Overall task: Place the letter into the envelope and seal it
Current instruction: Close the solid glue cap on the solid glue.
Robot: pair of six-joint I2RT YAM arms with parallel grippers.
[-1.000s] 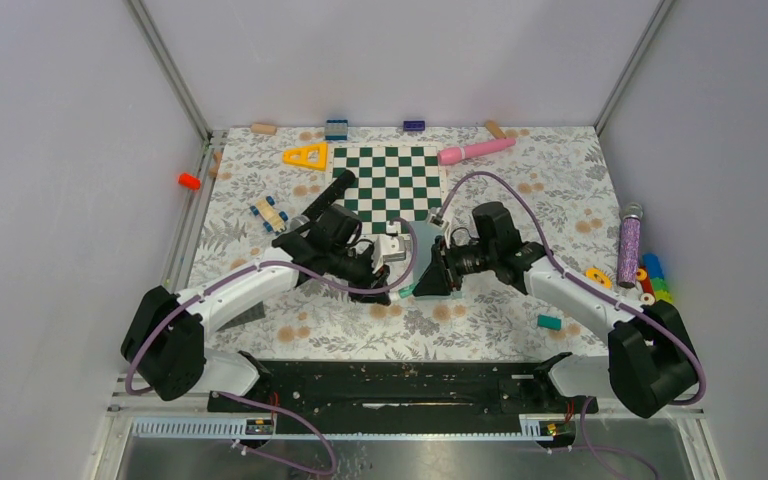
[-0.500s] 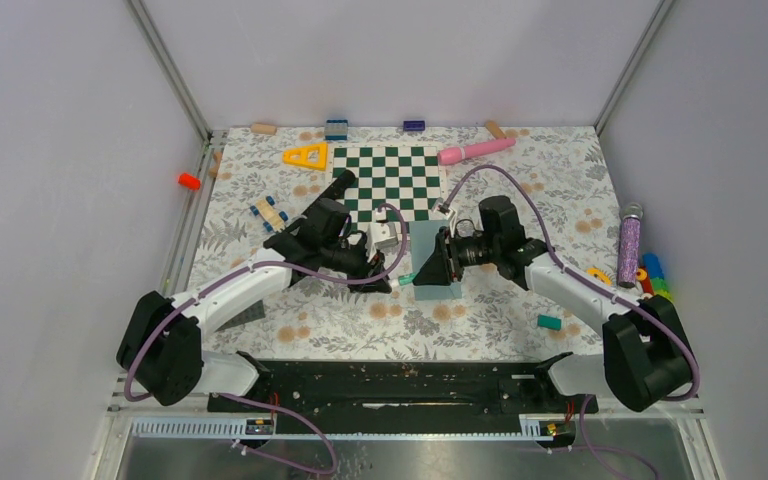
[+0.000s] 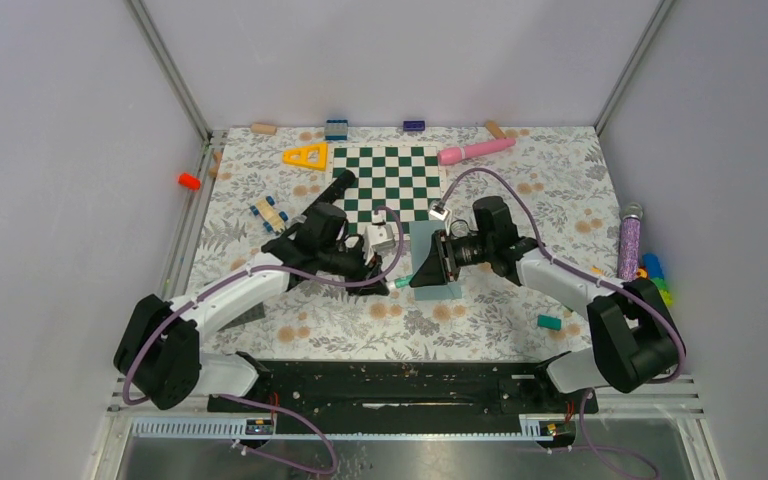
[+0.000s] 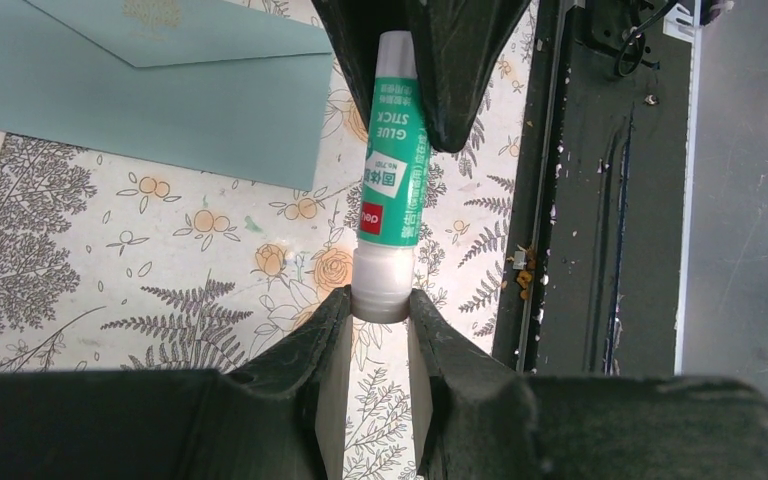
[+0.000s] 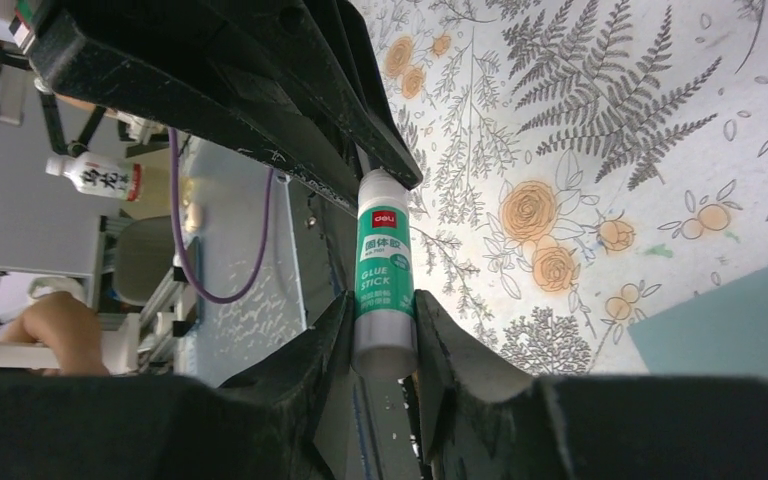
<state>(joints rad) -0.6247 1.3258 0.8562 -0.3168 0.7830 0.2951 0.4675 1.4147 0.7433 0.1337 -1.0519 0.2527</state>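
Left wrist view: the left tool [image 4: 378, 302] is pressed onto one white end of a smooth green-and-white glue stick [image 4: 392, 180], a slim plastic cylinder. The right tool [image 5: 384, 308] pinches the other end. Beside them the envelope [image 4: 160, 90], matte teal paper with its triangular flap lying flat, rests on the floral table [image 4: 110, 290]. Only the top view shows the chessboard's squares.

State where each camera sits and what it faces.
Top external: above, behind the robot, looking down at the table; left arm, right arm show.
Left wrist: on the left arm, facing the glue stick and envelope; left gripper shows.
Right wrist: facing the opposite way along the glue stick; right gripper shows.
Shared: glue stick, clamped by both grippers.
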